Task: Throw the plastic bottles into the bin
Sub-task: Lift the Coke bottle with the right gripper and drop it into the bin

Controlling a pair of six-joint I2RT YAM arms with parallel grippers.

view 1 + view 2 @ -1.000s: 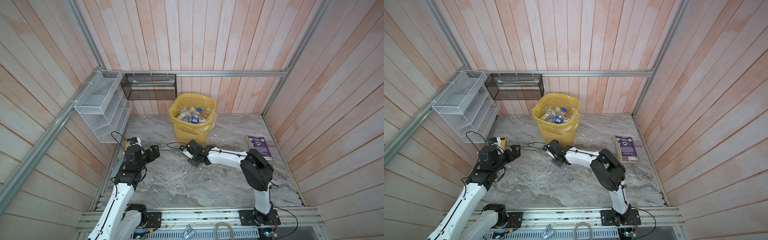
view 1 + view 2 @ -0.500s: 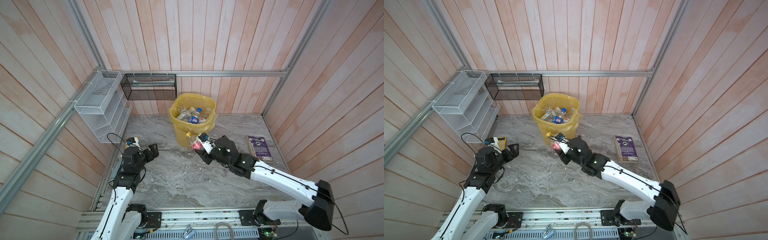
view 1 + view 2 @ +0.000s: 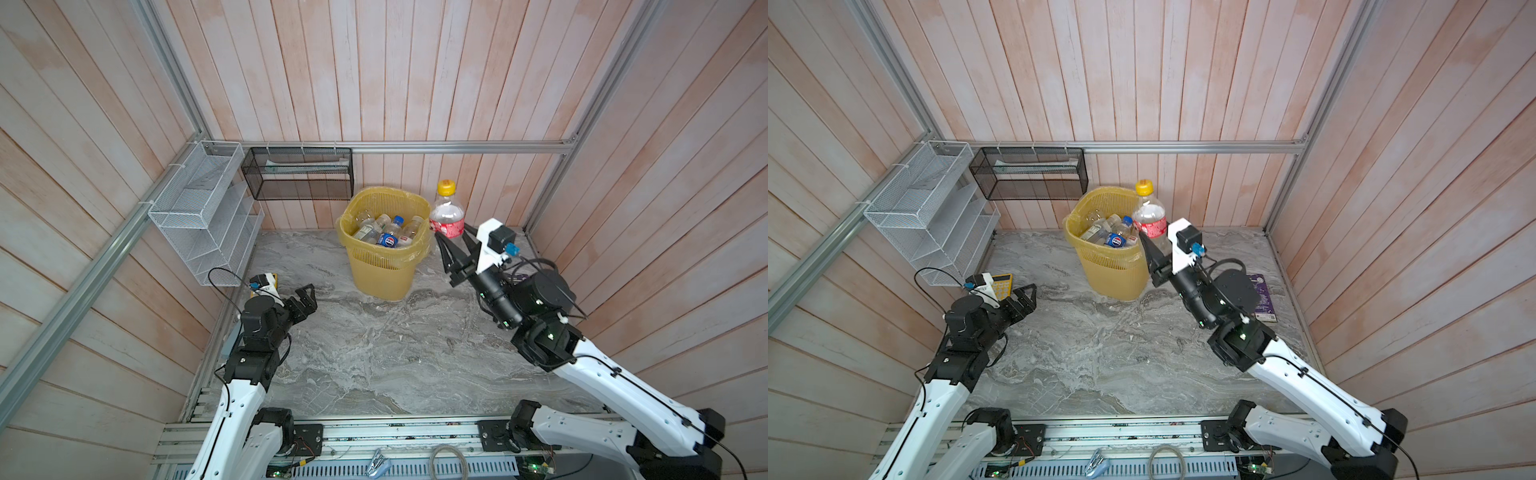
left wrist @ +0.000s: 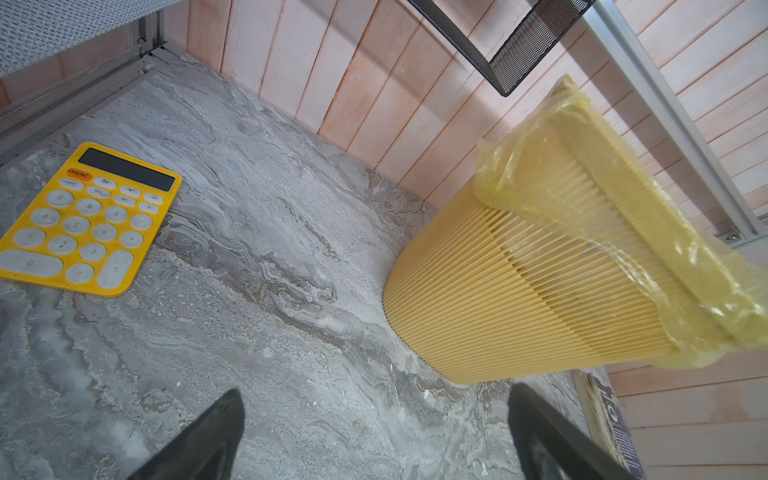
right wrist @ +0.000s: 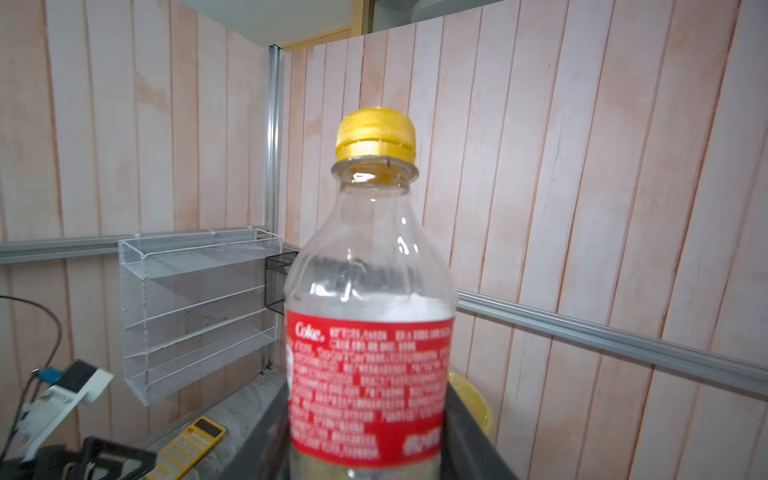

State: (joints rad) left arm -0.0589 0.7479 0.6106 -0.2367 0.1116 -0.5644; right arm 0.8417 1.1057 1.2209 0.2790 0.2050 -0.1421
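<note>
Both top views: right gripper point(image 3: 453, 237) clamped low on a clear Coke bottle point(image 3: 446, 216), red label, yellow cap point(image 3: 446, 188). It's held upright in the air just beside the rim of the yellow bin point(image 3: 382, 274), on the side twd the back-right corner of the bench point(image 3: 374, 353). Several bottles point(image 3: 386, 232) lie inside already. Left gripper point(image 3: 306, 296) hangs near the bench's left edge, jaws apart, nothing in them

Left wrist view: open fingers point(image 4: 216, 432) over bare bench, yellow calculator point(image 4: 87, 220) one side, bin wall the other

Right wrist view: Coke bottle fills the frame, looks empty, jaws flank its lower body at the label

My guess: v. light, thin walls prob. dent under a hard squeeze, smooth plastic may slip; grip at the label band, w/ most girth, seems safer than neck or cap
</note>
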